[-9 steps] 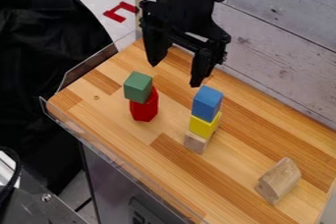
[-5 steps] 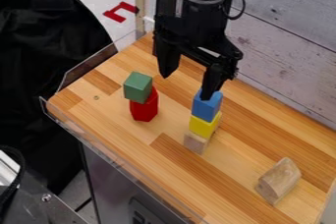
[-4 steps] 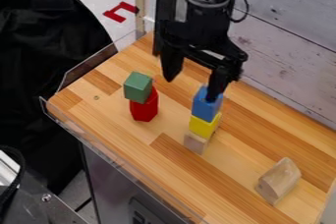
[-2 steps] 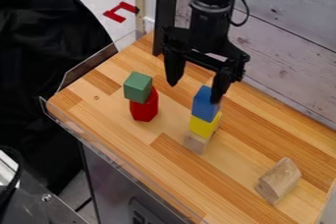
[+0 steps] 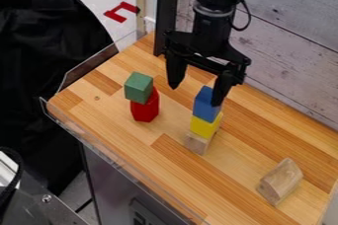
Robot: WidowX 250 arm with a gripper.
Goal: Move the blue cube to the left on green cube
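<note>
The black gripper (image 5: 195, 95) hangs open over the middle of the wooden table. Its right finger is at the upper right side of the blue cube (image 5: 204, 106), hiding part of it; the left finger stands apart from the cube, to its upper left. Under the blue cube is a yellow block (image 5: 204, 127), which rests on a plain wood block (image 5: 196, 143). To the left, the green cube (image 5: 139, 87) sits on top of a red block (image 5: 145, 106).
A loose wooden block (image 5: 280, 181) lies at the lower right of the table (image 5: 125, 135). A clear guard (image 5: 86, 66) runs along the left edge, and a whitewashed plank wall (image 5: 290, 36) stands behind the table on the right.
The open gripper has come right and down from above the blocks, bringing its right finger alongside the blue cube. The stacks have stayed where they were.
</note>
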